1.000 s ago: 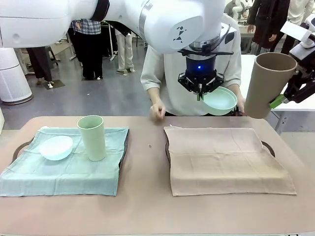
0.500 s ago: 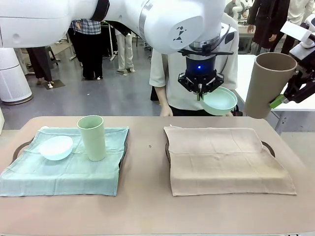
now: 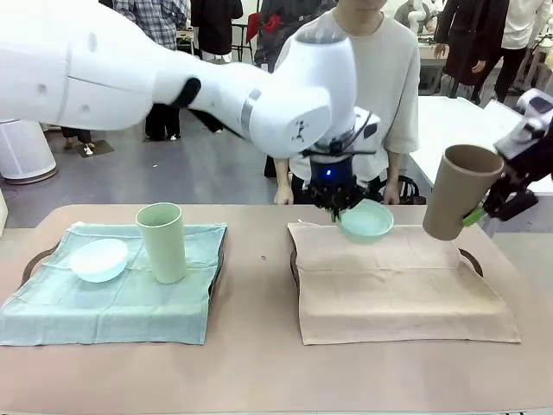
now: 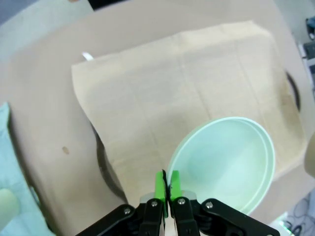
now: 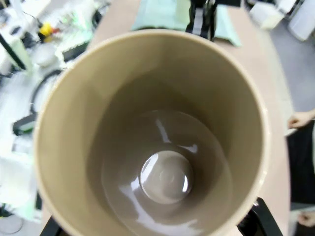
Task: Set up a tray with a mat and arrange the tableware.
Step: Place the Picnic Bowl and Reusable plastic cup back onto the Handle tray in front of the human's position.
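Lower now than a second ago, my left gripper [image 3: 346, 210] has brought the mint green bowl [image 3: 366, 220] down from in front of the person to just above the far edge of the tan mat [image 3: 393, 281], jaws pinched together on its rim; my right gripper [image 3: 492, 206] has dropped too, clamped around the tilted tan-brown cup [image 3: 459, 192] above that mat's right corner. Left of the tan mat, the pale green cup [image 3: 162, 241] and pale blue bowl [image 3: 98, 258] already sit on the green mat [image 3: 121, 298], so half looks done. My left wrist view shows green fingertips [image 4: 161, 184] together on the bowl's [image 4: 226, 164] rim over the mat [image 4: 162, 93]. My right wrist view looks down into the cup [image 5: 147, 142]. The tabletop [image 3: 259, 363] is plain beige; people stand behind.
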Robot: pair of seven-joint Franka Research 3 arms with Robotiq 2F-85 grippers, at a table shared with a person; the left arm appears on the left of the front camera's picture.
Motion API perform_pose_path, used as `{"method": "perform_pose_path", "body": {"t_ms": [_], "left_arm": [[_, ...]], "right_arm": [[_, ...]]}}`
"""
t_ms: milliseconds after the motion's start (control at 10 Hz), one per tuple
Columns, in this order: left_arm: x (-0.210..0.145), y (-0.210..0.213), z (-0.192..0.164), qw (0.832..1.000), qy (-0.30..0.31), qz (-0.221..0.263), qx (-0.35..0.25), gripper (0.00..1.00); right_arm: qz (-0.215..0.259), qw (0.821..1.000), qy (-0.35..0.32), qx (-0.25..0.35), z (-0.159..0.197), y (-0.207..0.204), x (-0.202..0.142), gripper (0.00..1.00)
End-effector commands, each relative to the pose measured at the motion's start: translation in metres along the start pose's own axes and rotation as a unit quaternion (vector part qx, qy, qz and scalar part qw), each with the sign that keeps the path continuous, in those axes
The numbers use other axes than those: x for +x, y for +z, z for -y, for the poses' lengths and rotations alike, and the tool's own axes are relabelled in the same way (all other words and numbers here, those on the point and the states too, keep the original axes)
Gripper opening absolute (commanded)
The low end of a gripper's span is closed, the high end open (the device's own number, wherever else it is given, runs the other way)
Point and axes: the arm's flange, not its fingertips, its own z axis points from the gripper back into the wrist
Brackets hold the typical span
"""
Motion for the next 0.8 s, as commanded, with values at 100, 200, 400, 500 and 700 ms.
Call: {"method": "perform_pose_path", "body": {"t_ms": [100, 200, 400, 500, 700], "left_arm": [[-0.007, -0.017, -0.016, 0.999, 0.01, -0.01, -0.031, 0.04], [-0.011, -0.028, -0.017, 0.999, 0.015, -0.016, -0.031, 0.04], [0.0, -0.028, -0.014, 1.0, 0.014, -0.014, -0.014, 0.04], [0.0, -0.028, -0.014, 1.0, 0.014, -0.014, -0.014, 0.04], [-0.001, -0.033, -0.014, 1.0, 0.014, -0.018, -0.012, 0.04]], "right_arm": [[0.023, 0.999, 0.02, -0.009, 0.023, -0.034, -0.036, 0.81], [0.019, 1.0, 0.021, -0.002, 0.026, -0.049, -0.047, 0.81], [0.015, 1.0, 0.008, 0.005, 0.019, -0.042, -0.044, 0.81], [0.015, 1.0, 0.008, 0.005, 0.019, -0.042, -0.044, 0.81], [0.007, 1.0, 0.007, 0.009, 0.023, -0.053, -0.052, 0.81]]}}
